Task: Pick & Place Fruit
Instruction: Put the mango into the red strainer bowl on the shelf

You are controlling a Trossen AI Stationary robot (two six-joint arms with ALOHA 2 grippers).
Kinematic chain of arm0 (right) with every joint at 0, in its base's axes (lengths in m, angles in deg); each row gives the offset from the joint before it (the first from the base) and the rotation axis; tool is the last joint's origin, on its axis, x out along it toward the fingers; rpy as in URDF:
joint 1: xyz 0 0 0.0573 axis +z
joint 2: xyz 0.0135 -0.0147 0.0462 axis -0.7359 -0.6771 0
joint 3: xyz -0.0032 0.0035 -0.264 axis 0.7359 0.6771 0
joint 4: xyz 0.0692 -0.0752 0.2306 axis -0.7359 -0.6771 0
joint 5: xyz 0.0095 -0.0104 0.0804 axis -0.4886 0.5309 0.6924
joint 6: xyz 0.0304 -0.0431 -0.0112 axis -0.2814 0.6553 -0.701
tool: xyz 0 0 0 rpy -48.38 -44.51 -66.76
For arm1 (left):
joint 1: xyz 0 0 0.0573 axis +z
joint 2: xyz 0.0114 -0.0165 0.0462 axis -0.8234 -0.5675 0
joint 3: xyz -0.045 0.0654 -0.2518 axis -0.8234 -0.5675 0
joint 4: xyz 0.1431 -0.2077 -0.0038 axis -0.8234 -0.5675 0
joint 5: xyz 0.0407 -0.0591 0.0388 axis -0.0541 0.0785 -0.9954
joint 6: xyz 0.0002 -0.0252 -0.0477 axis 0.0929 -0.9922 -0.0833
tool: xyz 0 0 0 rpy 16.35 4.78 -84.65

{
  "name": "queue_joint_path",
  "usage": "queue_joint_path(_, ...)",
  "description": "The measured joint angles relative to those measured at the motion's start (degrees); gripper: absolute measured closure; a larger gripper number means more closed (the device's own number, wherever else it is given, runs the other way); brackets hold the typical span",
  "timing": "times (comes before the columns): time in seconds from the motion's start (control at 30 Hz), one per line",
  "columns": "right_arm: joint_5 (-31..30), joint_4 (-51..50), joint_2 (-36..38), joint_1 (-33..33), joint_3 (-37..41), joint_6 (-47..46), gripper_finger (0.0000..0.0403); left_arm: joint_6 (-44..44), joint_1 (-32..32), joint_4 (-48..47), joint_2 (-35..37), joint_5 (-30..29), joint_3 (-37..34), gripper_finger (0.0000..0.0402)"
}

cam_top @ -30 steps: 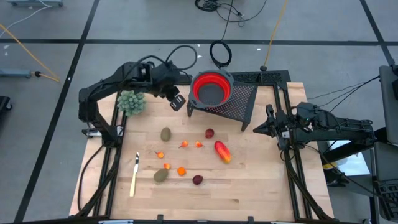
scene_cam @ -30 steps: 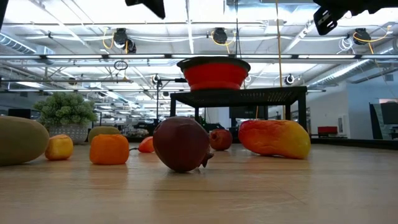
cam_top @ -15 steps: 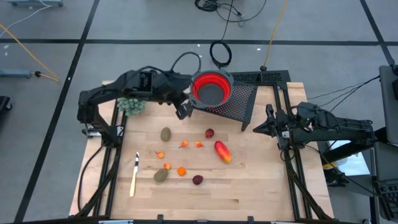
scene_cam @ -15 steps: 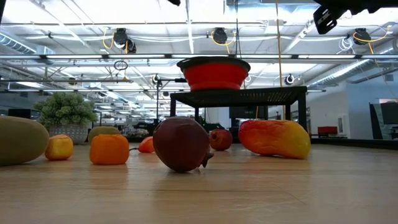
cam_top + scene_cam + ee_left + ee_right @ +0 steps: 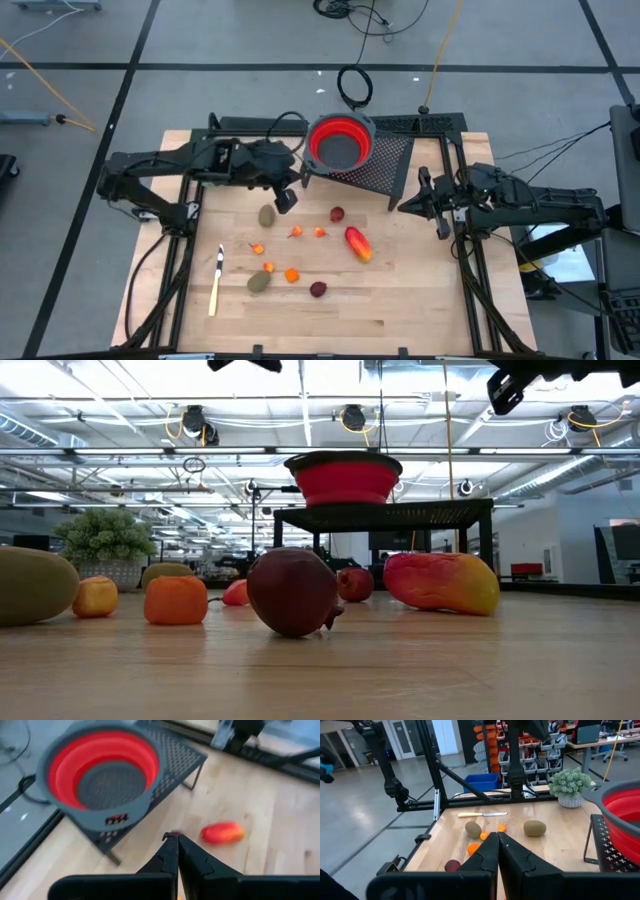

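Observation:
The fruit lies spread on the wooden table: a red-orange-yellow long piece (image 5: 357,243), two brownish-green ovals (image 5: 266,215) (image 5: 259,282), two dark red balls (image 5: 337,214) (image 5: 318,289) and several tiny orange bits (image 5: 291,274). My left gripper (image 5: 286,203) is shut and empty, tipped downward above the table just beyond the far oval; in its wrist view the fingertips (image 5: 173,836) meet, with the long fruit (image 5: 222,832) beyond them. My right gripper (image 5: 403,206) hovers shut and level at the table's right; its fingertips (image 5: 493,835) touch nothing.
A red collapsible bowl (image 5: 340,143) sits on a black mesh stand (image 5: 385,165) at the far middle. A yellow-handled knife (image 5: 215,283) lies near the left front. A potted green clump (image 5: 569,785) stands far left, under my left arm in the high view.
My left gripper has come from beside the red bowl toward the table's near edge and down, tipping its fingers further downward; it stays shut. My right gripper has edged a little toward the table's left. The fruit has not moved.

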Motion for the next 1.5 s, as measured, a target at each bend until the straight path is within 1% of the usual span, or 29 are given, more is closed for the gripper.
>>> queue_joint_path(0.1, -0.64, 3.16, -1.7, 1.25, -0.04, -0.07, 0.0403, 0.0, -0.02, 3.03, 4.83, 1.31, -6.53, 0.04)
queue_joint_path(0.17, -3.42, 4.99, -2.9, 2.57, -0.04, -0.95, 0.0403, 0.32, -0.02, 6.36, 8.19, 2.37, -10.54, 0.0398)
queue_joint_path(0.23, -6.54, 7.16, -4.18, 4.14, -0.07, -1.98, 0.0403, 1.46, -0.02, 7.5, 11.56, 2.76, -14.59, 0.0395)
queue_joint_path(0.3, -9.17, 8.3, -5.64, 5.8, -0.07, -2.8, 0.0403, 2.38, -0.02, 11.21, 14.91, 3.34, -18.06, 0.0398)
queue_joint_path(0.37, -12.18, 9.88, -7.07, 7.62, -0.07, -3.36, 0.0403, 3.0, -0.02, 11.29, 18.64, 3.44, -21.58, 0.04)
queue_joint_path(0.43, -15.63, 11.78, -8.7, 9.58, -0.08, -3.48, 0.0403, 3.87, -0.02, 13.9, 21.87, 4.36, -24.57, 0.0396)
queue_joint_path(0.53, -20.29, 12.21, -11.59, 12.36, -1.71, -3.43, 0.0403, 4.18, -0.02, 14.02, 27.04, 5.01, -28.88, 0.0398)
queue_joint_path(0.67, -24.21, 11.53, -16.16, 15.13, -6.18, -2.67, 0.0403, 4.83, -0.02, 16.41, 33.9, 5.94, -34.3, 0.0397)
queue_joint_path(0.77, -25.43, 8.8, -20.0, 16.31, -10.45, -2.6, 0.0403, 4.75, -0.02, 17.05, 38.58, 6.02, -37.89, 0.0396)
queue_joint_path(0.93, -25.51, 1.95, -26.54, 17.67, -18.53, -2.97, 0.0403, 4.8, -0.29, 16.98, 45.3, 7.34, -42.94, 0.0396)
queue_joint_path(1.07, -25.49, -5.33, -32.0, 18.19, -25.64, -3.35, 0.0403, 5.88, -0.32, 17.67, 49.81, 8.67, -46.37, 0.0395)
queue_joint_path(1.17, -25.47, -11.3, -35.89, 18.17, -31.19, -5.89, 0.0403, 7.7, -0.28, 19.15, 52.74, 11.07, -48.9, 0.04)
queue_joint_path(1.27, -25.28, -16.9, -39.92, 18.17, -36.23, -7.64, 0.0403, 8.69, -0.3, 19.96, 55.6, 12.39, -51.23, 0.0394)
queue_joint_path(1.4, -22.42, -21.33, -44.96, 18.14, -41.48, -9.67, 0.0403, 8.63, -0.3, 20.64, 59.19, 12.41, -54.04, 0.0398)
queue_joint_path(1.5, -22.22, -24.73, -48.57, 18.64, -44.86, -11.37, 0.0403, 8.63, -0.28, 20.8, 62.18, 13.1, -55.52, 0.0398)
